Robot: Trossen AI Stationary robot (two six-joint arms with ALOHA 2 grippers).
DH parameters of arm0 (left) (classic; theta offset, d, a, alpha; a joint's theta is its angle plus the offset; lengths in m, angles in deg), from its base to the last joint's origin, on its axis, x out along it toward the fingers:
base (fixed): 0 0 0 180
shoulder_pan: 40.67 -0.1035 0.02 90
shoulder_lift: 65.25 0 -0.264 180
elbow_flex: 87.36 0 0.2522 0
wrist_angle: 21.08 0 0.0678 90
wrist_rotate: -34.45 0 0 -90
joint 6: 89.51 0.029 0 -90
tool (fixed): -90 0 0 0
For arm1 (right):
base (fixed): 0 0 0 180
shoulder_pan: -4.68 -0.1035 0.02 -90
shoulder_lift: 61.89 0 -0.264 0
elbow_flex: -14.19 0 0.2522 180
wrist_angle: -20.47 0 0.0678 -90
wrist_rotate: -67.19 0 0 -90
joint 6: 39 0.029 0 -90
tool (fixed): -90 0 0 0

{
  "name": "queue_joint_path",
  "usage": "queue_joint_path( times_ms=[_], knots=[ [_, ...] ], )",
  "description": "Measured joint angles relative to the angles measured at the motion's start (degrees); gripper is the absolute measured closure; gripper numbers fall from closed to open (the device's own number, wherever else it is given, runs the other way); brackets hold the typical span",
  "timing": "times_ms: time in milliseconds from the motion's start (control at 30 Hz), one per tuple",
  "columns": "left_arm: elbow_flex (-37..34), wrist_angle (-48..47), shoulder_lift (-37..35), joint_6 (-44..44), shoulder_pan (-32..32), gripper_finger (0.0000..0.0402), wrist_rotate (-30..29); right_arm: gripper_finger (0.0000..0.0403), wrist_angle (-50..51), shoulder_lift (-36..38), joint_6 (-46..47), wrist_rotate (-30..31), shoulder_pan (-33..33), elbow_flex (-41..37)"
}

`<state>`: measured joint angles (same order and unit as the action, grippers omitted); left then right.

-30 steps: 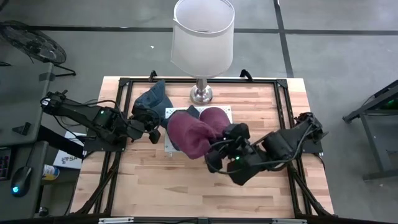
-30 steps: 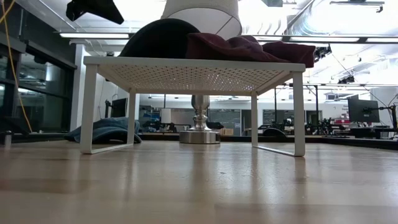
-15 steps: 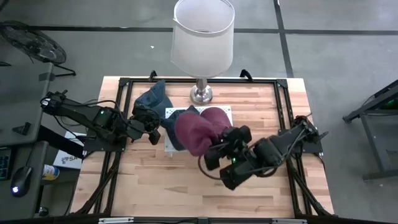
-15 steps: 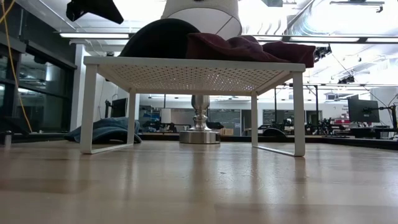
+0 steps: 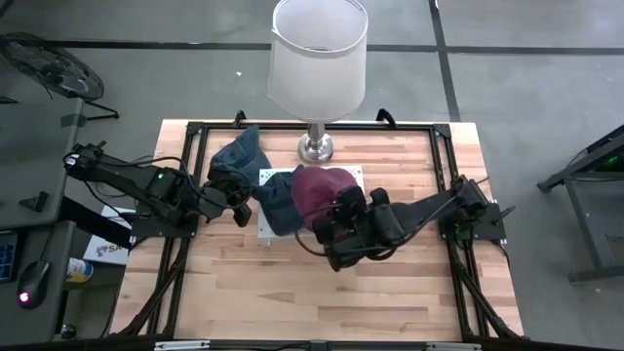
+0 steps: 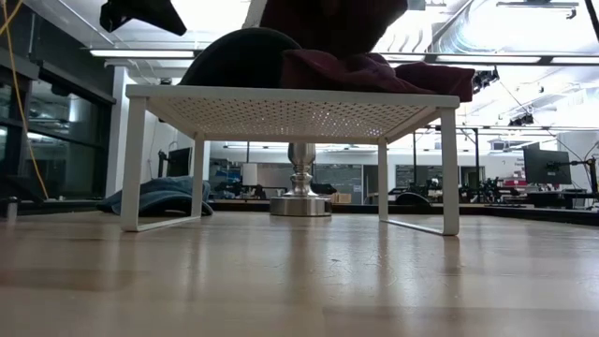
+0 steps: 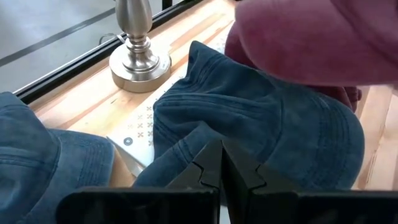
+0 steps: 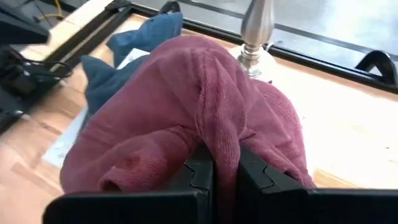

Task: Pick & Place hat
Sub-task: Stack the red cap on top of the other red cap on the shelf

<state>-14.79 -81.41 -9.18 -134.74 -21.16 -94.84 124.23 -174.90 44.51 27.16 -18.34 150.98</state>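
A maroon hat [image 5: 314, 190] hangs in my right gripper [image 5: 336, 219] above the white wire rack [image 6: 281, 98]; in the low view it shows over the rack's top [image 6: 328, 23]. A second maroon hat [image 6: 402, 75] lies on the rack. A blue hat [image 5: 276, 205] also sits on the rack, with my left gripper [image 5: 241, 200] shut at its left edge. Another blue hat [image 5: 237, 153] lies flat on the table, left of the lamp base [image 5: 315, 148]. My left gripper is shut and empty by the blue hat's edge [image 7: 208, 146], coming level from the table's left. The crown [image 7: 280, 124] rests on the rack, creased toward the fingertips. My right gripper pinches a raised fold of the maroon hat [image 8: 221, 134] between both fingers, coming from the table's right and near side. The hat is lifted and drapes slack on either side of the fingers.
A tall lamp with a white shade [image 5: 317, 58] stands at the table's far edge behind the rack. A black frame [image 5: 444, 166] runs around the tabletop. Bare wood lies in front of the rack [image 5: 292, 283].
My right gripper has moved toward the table's far edge and come down, carrying the maroon hat with it. The hat has bunched up over the rack, baring more of the blue hat, and has come into the top of the low view.
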Motion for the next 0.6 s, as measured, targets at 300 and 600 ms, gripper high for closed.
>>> queue_joint_path(
  times_ms=[300,600],
  knots=[
    [0.0,0.0,0.0,0.0,0.0,0.0401,0.2,0.0383,0.0,0.0,0.7,1.0,1.0,-3.7],
    [0.0,0.1,0.0,-0.2,0.0,0.0401,0.3,0.0383,0.0,0.2,0.8,0.7,2.4,-7.8]
  ],
)
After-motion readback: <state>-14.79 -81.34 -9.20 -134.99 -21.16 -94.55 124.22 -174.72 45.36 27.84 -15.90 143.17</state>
